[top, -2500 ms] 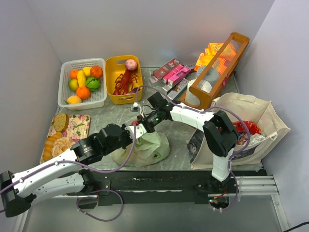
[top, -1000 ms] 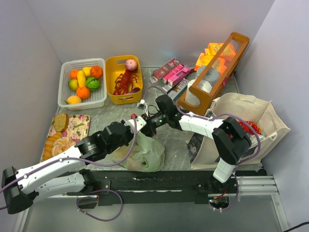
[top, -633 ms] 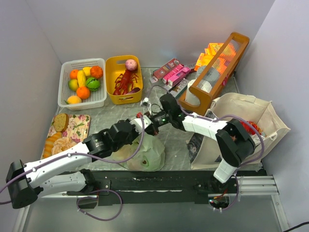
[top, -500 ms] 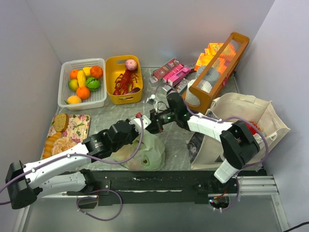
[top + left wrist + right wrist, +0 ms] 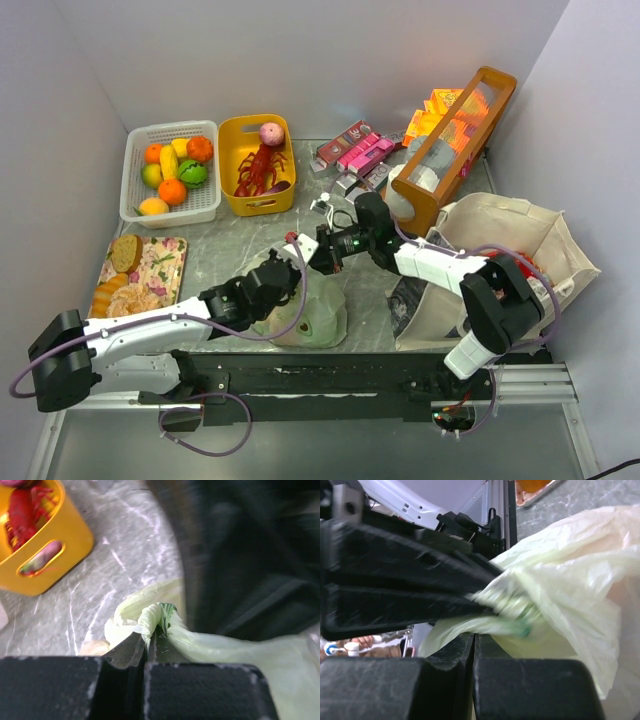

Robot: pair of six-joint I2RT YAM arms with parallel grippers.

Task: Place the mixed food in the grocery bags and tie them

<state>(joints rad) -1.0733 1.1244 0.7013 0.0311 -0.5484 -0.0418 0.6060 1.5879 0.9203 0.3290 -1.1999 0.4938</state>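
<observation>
Grey marbled table (image 5: 220, 235), pale walls (image 5: 300, 60) on three sides. Left gripper (image 5: 146, 642) pinches twisted handle of pale green bag (image 5: 225, 650); right gripper (image 5: 473, 640) clamped on the same bag's film.

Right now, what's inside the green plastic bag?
The green plastic bag bulges, with a dark reddish spot and a peachy tint showing through. Its cloudy, crinkled plastic hides what the items are.

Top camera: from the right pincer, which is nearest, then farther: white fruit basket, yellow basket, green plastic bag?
1. green plastic bag, right under the right pincer.
2. yellow basket, behind, to the left.
3. white fruit basket, farthest left.
</observation>
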